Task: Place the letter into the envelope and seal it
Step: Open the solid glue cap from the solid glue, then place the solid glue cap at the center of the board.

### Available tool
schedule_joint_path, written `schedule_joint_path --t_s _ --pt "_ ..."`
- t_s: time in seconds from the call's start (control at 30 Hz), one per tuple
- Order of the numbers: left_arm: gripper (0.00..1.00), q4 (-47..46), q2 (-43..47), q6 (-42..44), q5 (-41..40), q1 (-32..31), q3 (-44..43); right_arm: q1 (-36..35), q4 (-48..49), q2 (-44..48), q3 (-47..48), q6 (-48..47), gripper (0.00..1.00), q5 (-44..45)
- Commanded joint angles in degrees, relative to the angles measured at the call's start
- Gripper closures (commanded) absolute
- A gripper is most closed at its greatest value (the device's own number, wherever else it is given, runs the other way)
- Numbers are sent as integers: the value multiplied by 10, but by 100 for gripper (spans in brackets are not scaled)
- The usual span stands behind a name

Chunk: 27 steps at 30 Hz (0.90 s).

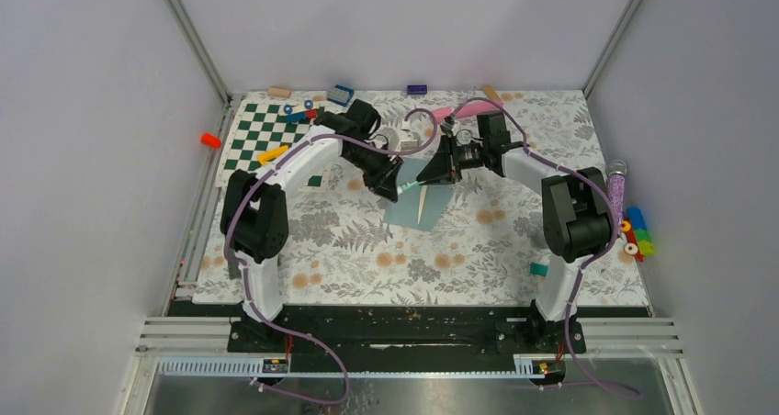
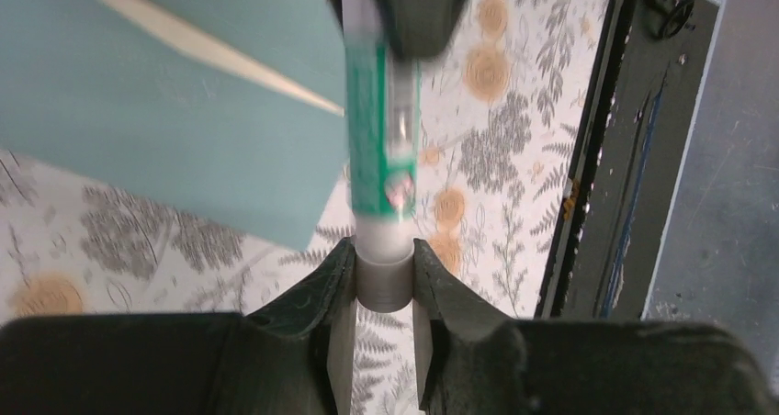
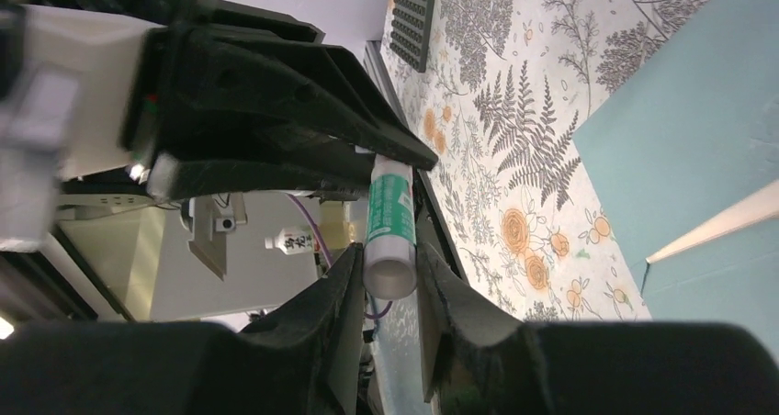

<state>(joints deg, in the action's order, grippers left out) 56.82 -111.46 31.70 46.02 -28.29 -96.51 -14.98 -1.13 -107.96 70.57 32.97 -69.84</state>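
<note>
The grey-teal envelope (image 1: 415, 210) lies flat on the floral cloth between the arms. A thin wedge of the cream letter (image 1: 422, 204) shows in its opening. A green-and-white glue stick (image 1: 410, 188) is held well above the envelope's left part by both grippers. My left gripper (image 2: 384, 261) is shut on one white end of the glue stick (image 2: 377, 149), beside the envelope (image 2: 165, 130) and the letter strip (image 2: 211, 52). My right gripper (image 3: 389, 270) is shut on the other white end of the glue stick (image 3: 390, 208), with the envelope (image 3: 698, 149) below it.
A green-and-white chequered board (image 1: 262, 135) with small blocks lies at the back left. A dark studded plate (image 3: 413, 11) lies on the cloth. Coloured pieces (image 1: 636, 233) sit at the right edge, a teal block (image 1: 539, 269) near the right arm, an orange cone (image 1: 211, 140) off the cloth.
</note>
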Motion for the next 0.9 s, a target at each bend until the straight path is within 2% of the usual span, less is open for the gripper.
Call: schedule_joint_path --t_s 0.0,0.2,0.37,0.53,0.7,0.87 --pt "100 35 39 27 -10 36 51 46 75 15 -4 43 95 -15" --pt "100 35 59 41 -13 53 92 48 71 13 -3 42 97 -13" --pt "100 24 54 36 -59 64 96 49 46 19 0 17 97 -4" --pt "100 -37 30 -20 -158 72 102 49 34 23 1 5 97 5" --pt "100 -131 -4 -88 -358 72 112 49 -32 26 12 -43 97 33" --pt "100 -122 -43 -89 -495 60 90 49 -50 27 15 -58 97 41"
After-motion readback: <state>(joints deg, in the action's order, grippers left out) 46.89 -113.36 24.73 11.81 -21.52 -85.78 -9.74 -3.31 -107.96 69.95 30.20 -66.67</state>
